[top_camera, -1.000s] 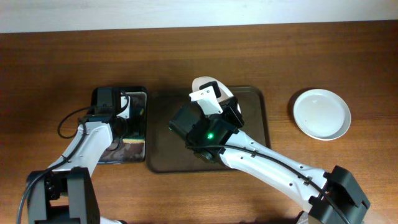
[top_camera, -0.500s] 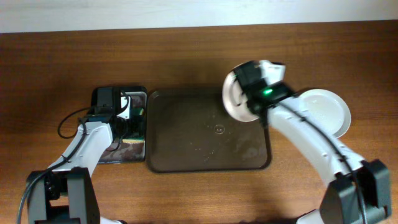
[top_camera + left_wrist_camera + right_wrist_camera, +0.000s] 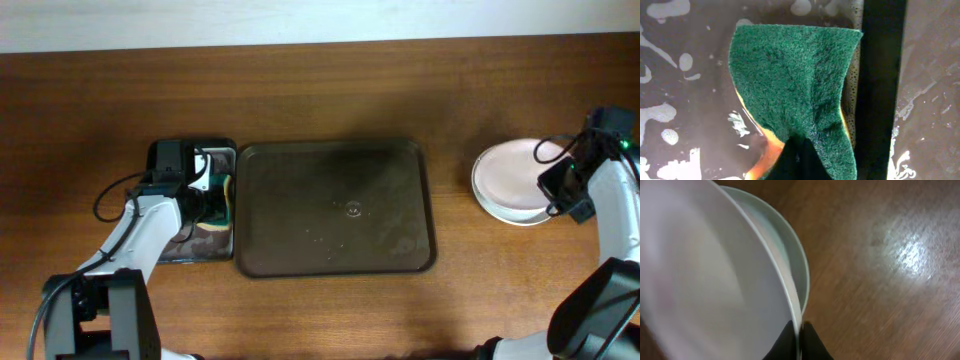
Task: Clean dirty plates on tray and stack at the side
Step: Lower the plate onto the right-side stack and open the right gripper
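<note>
The dark brown tray [image 3: 335, 205] holds no plates, only wet streaks. At the right side of the table the plates [image 3: 512, 170] lie stacked, a pinkish white one on top. My right gripper [image 3: 555, 190] is at the stack's right edge. In the right wrist view it [image 3: 799, 332] is shut on the rim of the top plate [image 3: 705, 280], which is tilted over a pale mint plate [image 3: 792, 250]. My left gripper [image 3: 799, 152] is shut on a green-and-yellow sponge [image 3: 795, 85], which it pinches at the near edge.
The sponge [image 3: 224, 190] and my left gripper [image 3: 210, 195] sit over a small black tray [image 3: 190, 250] with a wet floor, just left of the brown tray. Bare wooden table surrounds both trays and the stack.
My right arm swung right from the brown tray with the plate and brought it onto the stack. My left gripper closed on the sponge.
</note>
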Controlling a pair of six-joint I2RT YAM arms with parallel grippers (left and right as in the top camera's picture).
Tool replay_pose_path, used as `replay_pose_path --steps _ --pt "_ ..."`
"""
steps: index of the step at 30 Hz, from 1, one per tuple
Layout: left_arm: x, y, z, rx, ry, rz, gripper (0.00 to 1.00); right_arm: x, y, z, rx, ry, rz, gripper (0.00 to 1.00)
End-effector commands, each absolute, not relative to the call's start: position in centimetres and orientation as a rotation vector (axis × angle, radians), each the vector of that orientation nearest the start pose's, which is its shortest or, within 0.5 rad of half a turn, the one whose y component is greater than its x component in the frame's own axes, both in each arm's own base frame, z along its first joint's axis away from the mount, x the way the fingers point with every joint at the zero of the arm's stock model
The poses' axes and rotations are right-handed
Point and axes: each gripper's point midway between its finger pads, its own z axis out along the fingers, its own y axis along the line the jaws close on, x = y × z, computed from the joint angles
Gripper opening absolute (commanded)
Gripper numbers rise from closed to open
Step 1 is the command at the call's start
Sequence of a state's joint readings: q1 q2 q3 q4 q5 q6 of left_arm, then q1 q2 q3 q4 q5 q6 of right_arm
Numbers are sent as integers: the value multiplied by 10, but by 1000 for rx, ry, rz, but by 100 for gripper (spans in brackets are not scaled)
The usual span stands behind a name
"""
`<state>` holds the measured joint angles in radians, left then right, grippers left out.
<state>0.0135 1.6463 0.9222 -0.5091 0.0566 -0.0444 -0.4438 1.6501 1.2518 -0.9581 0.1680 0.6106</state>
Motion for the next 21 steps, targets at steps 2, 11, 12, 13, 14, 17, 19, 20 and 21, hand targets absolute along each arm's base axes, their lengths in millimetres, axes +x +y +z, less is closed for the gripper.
replay_pose_path --steps 2,11,12,13,14,17,19,20,21 --pt "347 4 27 -71 2803 -22 0 295 -174 101 1498 2471 -203 29" --pt "356 19 60 -125 2698 89 0 299 -164 99 1469 2501 -123 33" --pt "356 19 61 -125 2696 89 0 300 -163 99 1467 2503 -111 32" --pt "355 18 62 -136 2695 85 0 303 -159 99 1437 2522 -78 32" --pt "355 18 62 -144 2695 78 2 307 -153 99 1379 2550 -19 33" --pt "357 7 66 -123 2683 -11 64 324 -131 102 1156 2627 146 40" --pt "359 7 72 -122 2663 -13 64 334 -118 104 1045 2647 201 41" --pt "360 7 77 -122 2647 -14 64 340 -109 105 971 2661 220 42" --pt "361 6 83 -121 2629 -15 64 347 -96 106 869 2682 244 44"
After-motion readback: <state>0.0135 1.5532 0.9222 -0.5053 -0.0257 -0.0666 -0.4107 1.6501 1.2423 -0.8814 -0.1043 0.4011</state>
